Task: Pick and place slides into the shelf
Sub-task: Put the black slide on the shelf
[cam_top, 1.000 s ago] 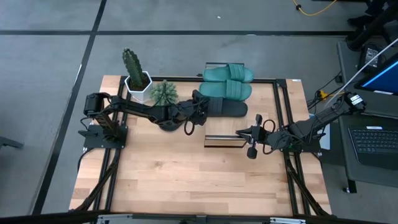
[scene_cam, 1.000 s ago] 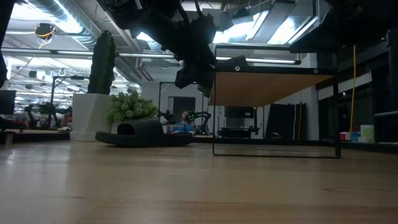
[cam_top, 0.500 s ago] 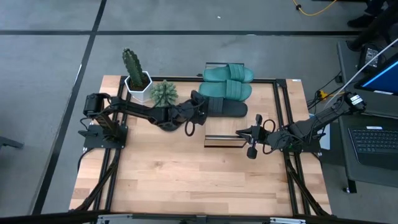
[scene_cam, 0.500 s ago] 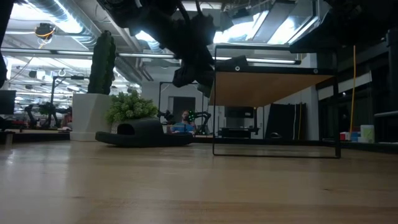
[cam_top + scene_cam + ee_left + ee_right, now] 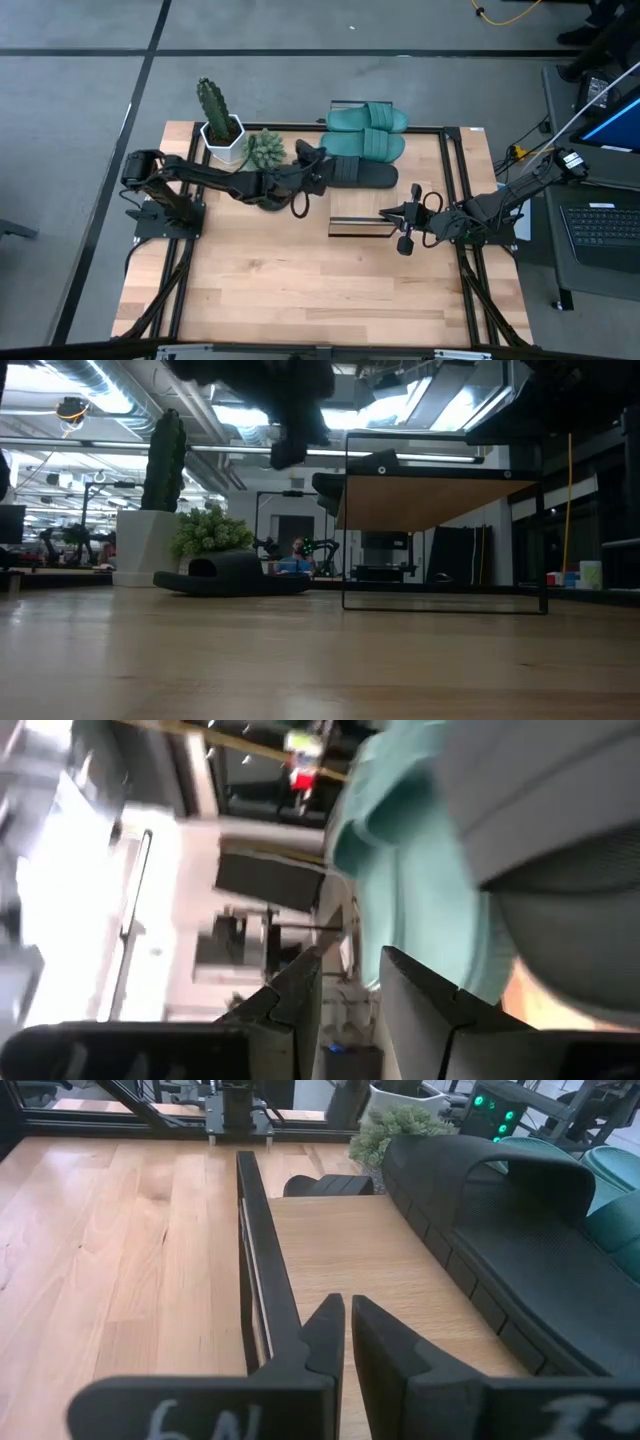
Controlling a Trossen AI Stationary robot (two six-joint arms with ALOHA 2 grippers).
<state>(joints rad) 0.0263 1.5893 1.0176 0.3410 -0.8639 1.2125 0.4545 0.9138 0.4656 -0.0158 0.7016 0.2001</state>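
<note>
Two teal slides [image 5: 366,131] lie side by side at the shelf's far end, and a black slide [image 5: 362,174] lies flat next to them on the shelf [image 5: 440,180] top. A second black slide [image 5: 230,575] rests on its sole on the table, half hidden under my left arm in the high view. My left gripper [image 5: 312,166] hangs open in the air just left of the shelved black slide's end, with nothing between its fingers [image 5: 300,995]. My right gripper [image 5: 348,1330] is shut above the shelf's near rail [image 5: 255,1250].
A cactus in a white pot [image 5: 218,122] and a small green plant [image 5: 262,148] stand at the table's far left, close to my left arm. A laptop [image 5: 600,232] sits off the table's right side. Bare wood [image 5: 300,290] fills the near half.
My left gripper has drawn back from the black slide on the shelf toward the table's left edge and has risen and tipped upward. The slide has stayed on the shelf top.
</note>
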